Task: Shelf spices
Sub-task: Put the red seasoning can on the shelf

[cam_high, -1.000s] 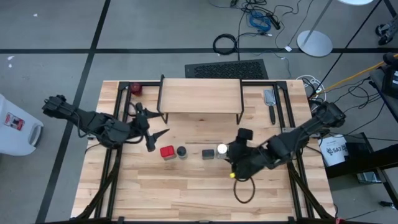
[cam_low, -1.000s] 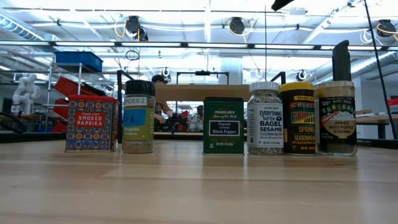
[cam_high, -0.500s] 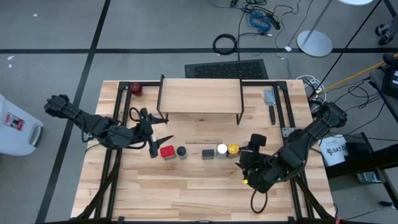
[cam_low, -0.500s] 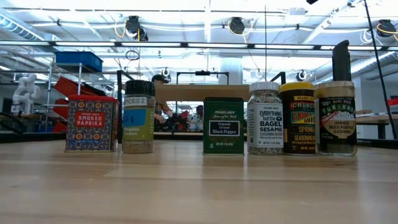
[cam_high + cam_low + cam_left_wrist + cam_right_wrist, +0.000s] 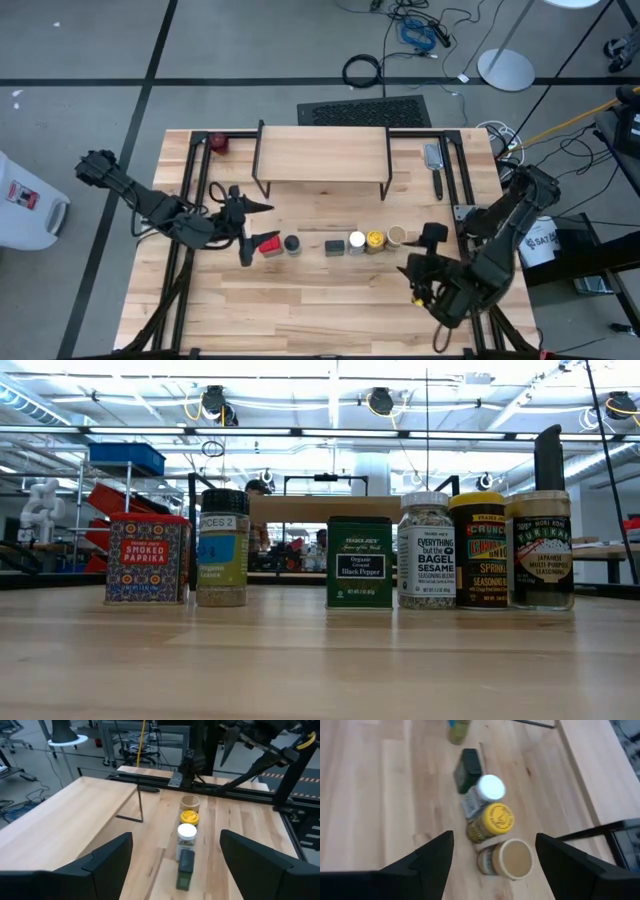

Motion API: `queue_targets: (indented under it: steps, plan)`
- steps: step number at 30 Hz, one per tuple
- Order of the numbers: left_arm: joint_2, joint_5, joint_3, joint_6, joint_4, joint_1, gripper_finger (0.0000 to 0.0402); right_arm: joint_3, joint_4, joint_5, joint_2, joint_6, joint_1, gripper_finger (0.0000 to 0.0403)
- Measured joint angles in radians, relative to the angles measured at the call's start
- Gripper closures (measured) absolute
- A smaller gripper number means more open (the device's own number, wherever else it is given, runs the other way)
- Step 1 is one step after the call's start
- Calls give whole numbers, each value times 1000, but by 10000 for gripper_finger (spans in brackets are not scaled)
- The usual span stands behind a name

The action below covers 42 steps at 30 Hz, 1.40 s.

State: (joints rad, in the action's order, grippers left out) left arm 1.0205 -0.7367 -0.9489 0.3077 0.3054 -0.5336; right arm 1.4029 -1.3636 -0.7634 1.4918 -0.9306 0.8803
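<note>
Left gripper (image 5: 252, 223): released, empty; held well above the table, pointing across it over the row. Right gripper (image 5: 424, 262): released, empty, near the tan-topped jar (image 5: 397, 237). Spices: one row on the tabletop (image 5: 300, 300), in front of the shelf (image 5: 322, 156), none shelved.

Small dark-red round object (image 5: 219, 142) and brush (image 5: 434, 164) on table (image 5: 300, 300).

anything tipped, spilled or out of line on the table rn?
Nothing stands out. All six spice containers stand upright in one row in front of the empty wood-topped shelf, from the red square paprika tin to the tan-lidded furikake jar. The last three jars sit tight together. No spill visible.
</note>
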Motion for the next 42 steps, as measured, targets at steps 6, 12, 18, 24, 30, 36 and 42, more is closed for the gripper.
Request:
queue_targets:
  steps: [6,12,18,24,30,36,42]
  plan:
    - [58,0,0,-73,-129,0,91,0,-74,-6,0,-67,87,142]
    - [84,12,0,-170,-191,1,91,-23,-208,-143,-3,-237,171,184]
    - [85,15,0,-217,-188,14,91,-149,-206,-203,-81,-349,216,218]
    - [86,16,0,-217,-184,18,91,-353,-84,-200,-254,-421,219,236]
    - [86,17,0,-211,-184,17,91,-468,204,-199,-424,-217,191,236]
    - [86,-33,0,-217,-190,23,91,-499,440,-199,-512,78,155,236]
    - [86,-33,0,-210,-193,59,91,-499,520,-173,-522,223,116,236]
